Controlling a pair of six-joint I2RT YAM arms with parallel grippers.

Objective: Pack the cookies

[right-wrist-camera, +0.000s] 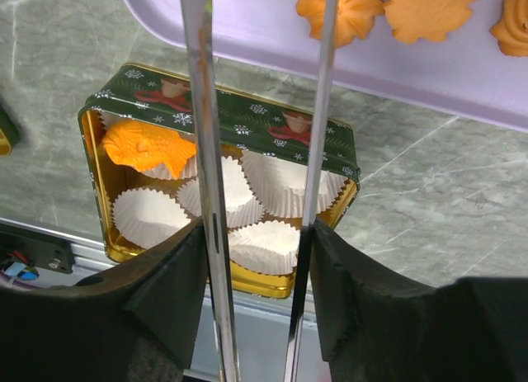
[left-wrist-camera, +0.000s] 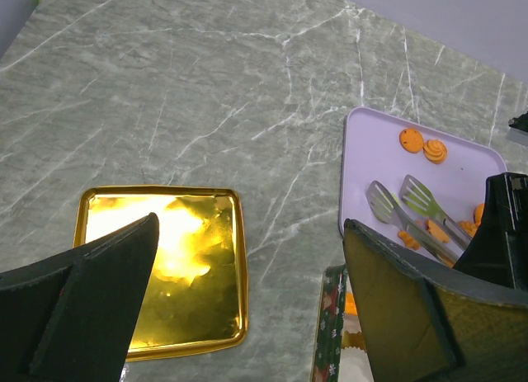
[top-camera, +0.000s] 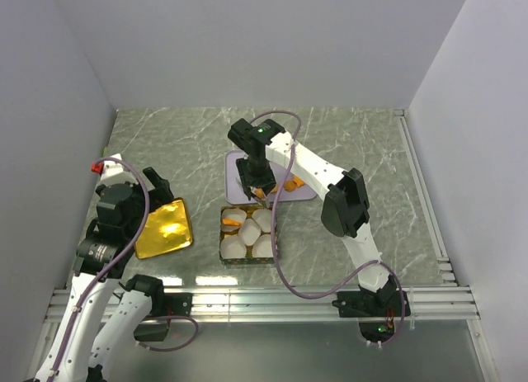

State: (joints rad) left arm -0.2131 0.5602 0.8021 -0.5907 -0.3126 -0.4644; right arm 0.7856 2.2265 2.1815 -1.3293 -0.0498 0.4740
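Several orange cookies (right-wrist-camera: 429,7) lie on a lavender tray (right-wrist-camera: 247,27), also seen in the top view (top-camera: 290,184) and the left wrist view (left-wrist-camera: 411,139). One fish-shaped cookie (right-wrist-camera: 148,147) sits in a white paper cup inside the green-and-gold tin (right-wrist-camera: 239,118). My right gripper (right-wrist-camera: 257,229) is closing on metal tongs (right-wrist-camera: 200,110), above the tin's far edge and the tray (top-camera: 256,180). The tong heads (left-wrist-camera: 396,207) are spread apart and empty over the tray. My left gripper (left-wrist-camera: 250,225) is open and empty above the gold lid (left-wrist-camera: 198,266). A bit of a light-green cookie shows behind the tongs.
The tin (top-camera: 221,248) holds several empty white paper cups (right-wrist-camera: 264,242) and sits just in front of the tray (top-camera: 233,161). The gold lid (top-camera: 163,228) lies to its left. A metal rail (top-camera: 264,299) runs along the near table edge. White walls enclose the table.
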